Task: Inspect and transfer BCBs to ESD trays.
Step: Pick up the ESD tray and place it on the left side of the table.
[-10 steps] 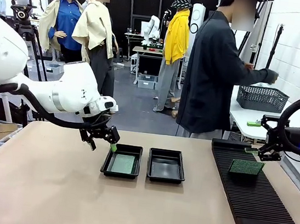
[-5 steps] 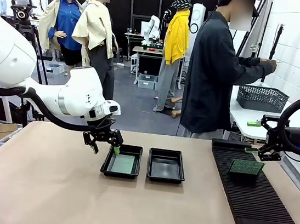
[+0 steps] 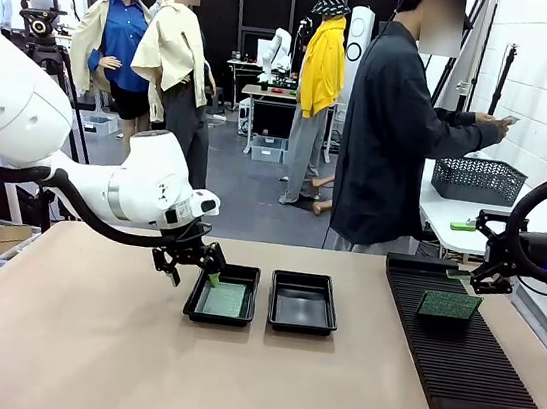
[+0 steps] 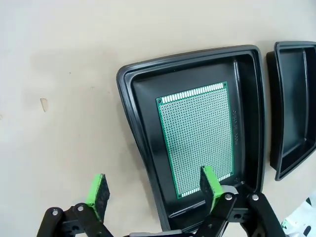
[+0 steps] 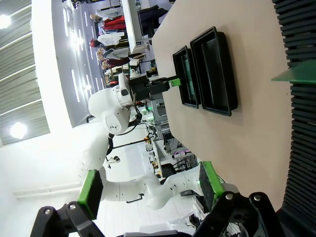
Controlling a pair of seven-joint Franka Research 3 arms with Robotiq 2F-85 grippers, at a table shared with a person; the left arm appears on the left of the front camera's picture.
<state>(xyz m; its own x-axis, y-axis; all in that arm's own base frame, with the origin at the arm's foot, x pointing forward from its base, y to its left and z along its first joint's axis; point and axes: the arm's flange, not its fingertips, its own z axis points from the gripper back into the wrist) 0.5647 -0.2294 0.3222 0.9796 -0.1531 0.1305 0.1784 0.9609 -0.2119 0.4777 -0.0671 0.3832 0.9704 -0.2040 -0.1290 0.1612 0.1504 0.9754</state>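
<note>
BCBs (image 4: pixel 196 138): we log one in ESD tray (image 4: pixel 187 55), one (image 3: pixel 449 305) on rack (image 3: pixel 492 385).
Left end effector (image 4: pixel 153 186): apart.
Right end effector (image 5: pixel 150 185): apart.

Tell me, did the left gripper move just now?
Yes, the left gripper edged slightly right and down, closer to the left ESD tray, which stayed put.

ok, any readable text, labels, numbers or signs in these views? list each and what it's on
Embossed marking moulded into the floor of the ESD tray, running beside the long edge of the BCB: a short row of characters, too small to read.
BCB itself: plain hole grid, no legible print.
Nothing else in these views reads as a word, label, number or sign.
</note>
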